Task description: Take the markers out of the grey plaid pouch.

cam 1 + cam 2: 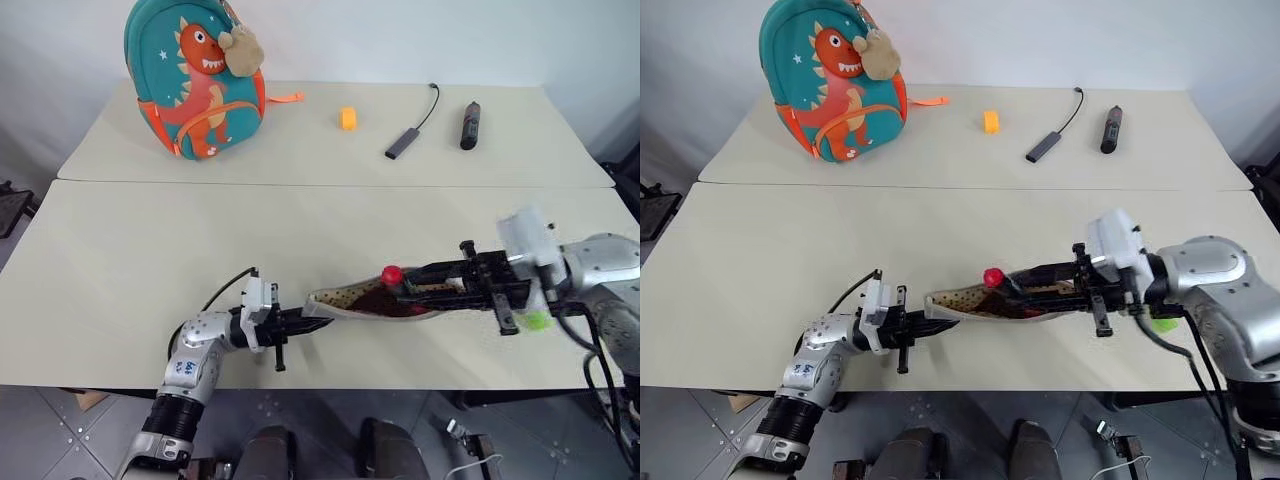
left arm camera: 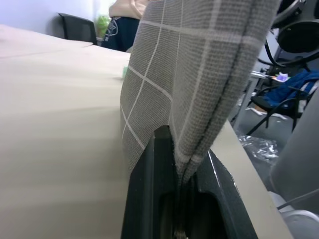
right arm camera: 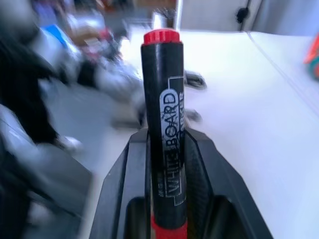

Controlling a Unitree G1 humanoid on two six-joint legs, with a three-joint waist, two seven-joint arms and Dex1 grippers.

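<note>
Over the pale bench (image 1: 120,270), your left fingers (image 2: 149,199) clamp the grey plaid pouch (image 2: 199,74). Your right wrist view reveals right fingers (image 3: 199,169) clamped on a black, red-capped marker (image 3: 164,114) lettered "WHITEBOARD".

The flat grey plaid fabric pouch (image 1: 365,302), crossed by thin white grid lines, is seen near the front edge of the near table, held up at one end and open, so that its cream, dark-dotted lining is exposed. Its grey checked cloth (image 2: 199,74) is shown pinched at an edge and hanging in a fold. A whiteboard marker (image 3: 167,134), with a black barrel, white lettering and a red cap (image 1: 392,275), is shown clear of the pouch's mouth, its red end above the opening.
</note>
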